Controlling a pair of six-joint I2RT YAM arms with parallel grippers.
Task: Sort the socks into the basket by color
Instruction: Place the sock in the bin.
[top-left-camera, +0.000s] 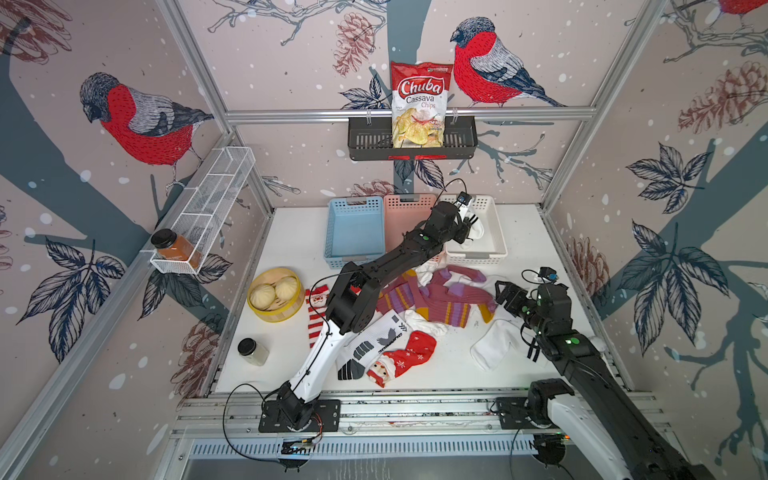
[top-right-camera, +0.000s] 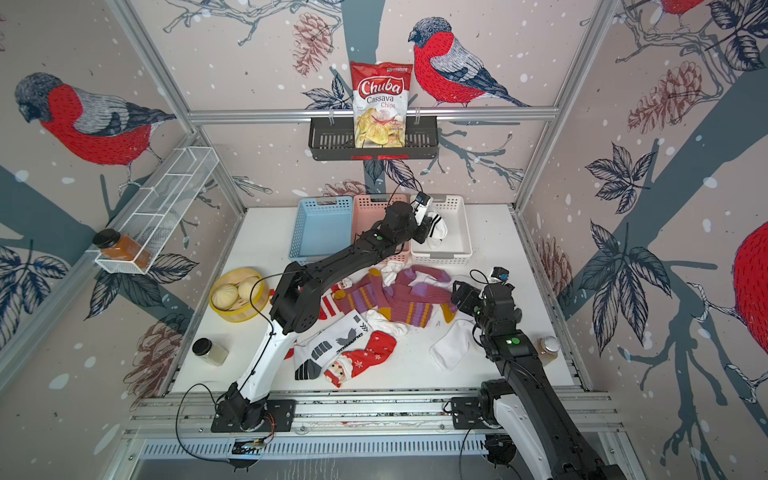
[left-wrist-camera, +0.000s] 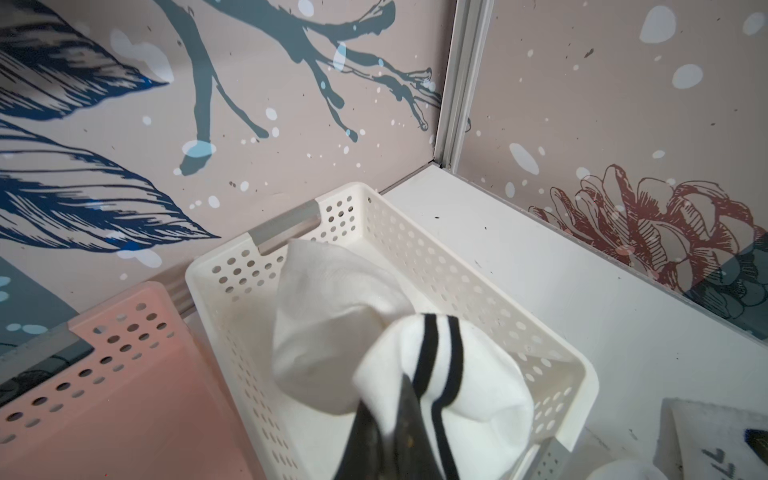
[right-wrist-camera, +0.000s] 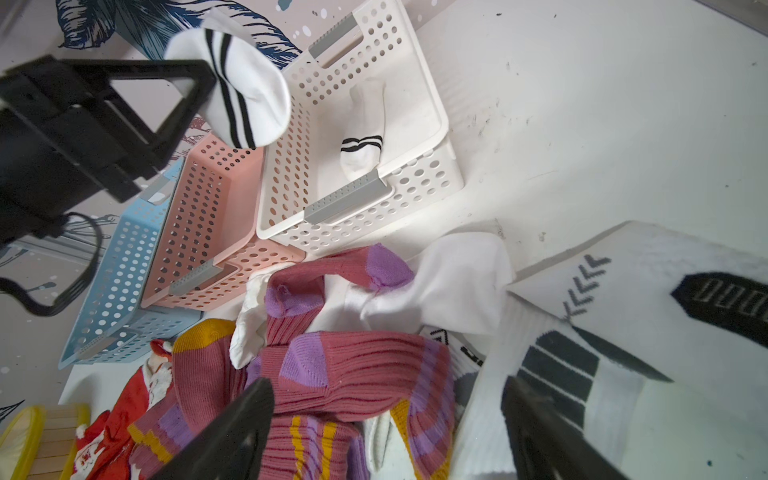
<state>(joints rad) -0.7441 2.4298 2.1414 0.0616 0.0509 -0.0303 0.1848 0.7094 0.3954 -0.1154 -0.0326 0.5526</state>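
The socks (top-left-camera: 436, 299) mostly lie in a loose heap in the middle of the white bench (top-left-camera: 449, 370), just near of three baskets set in a row at the far edge: blue basket (top-left-camera: 353, 232) on the left, pink basket (top-left-camera: 405, 208) in the middle, white basket (top-left-camera: 496, 249) on the right. One white sock with two black stripes (left-wrist-camera: 449, 374) is up in the air, pinched in the closed left claw (top-left-camera: 468, 227) above the left part of the white basket. A second striped white sock (right-wrist-camera: 363, 137) lies flat inside that basket.

In the heap, the maroon-purple socks with mustard patches (top-left-camera: 440, 297) overlap at the far side. Nearer are a white sock with black marks (top-left-camera: 370, 345) and a red Santa sock (top-left-camera: 399, 361); a red-and-white striped sock (top-left-camera: 318, 316) lies to the left, partly under the left arm. A plain white sock (top-left-camera: 494, 345) lies to the right.

The right claw (right-wrist-camera: 388, 386) hangs over the right end of the heap with its jaws spread wide and nothing between them.

A bamboo steamer (top-left-camera: 274, 318) with buns and a jar (top-left-camera: 252, 351) stand at the left edge.
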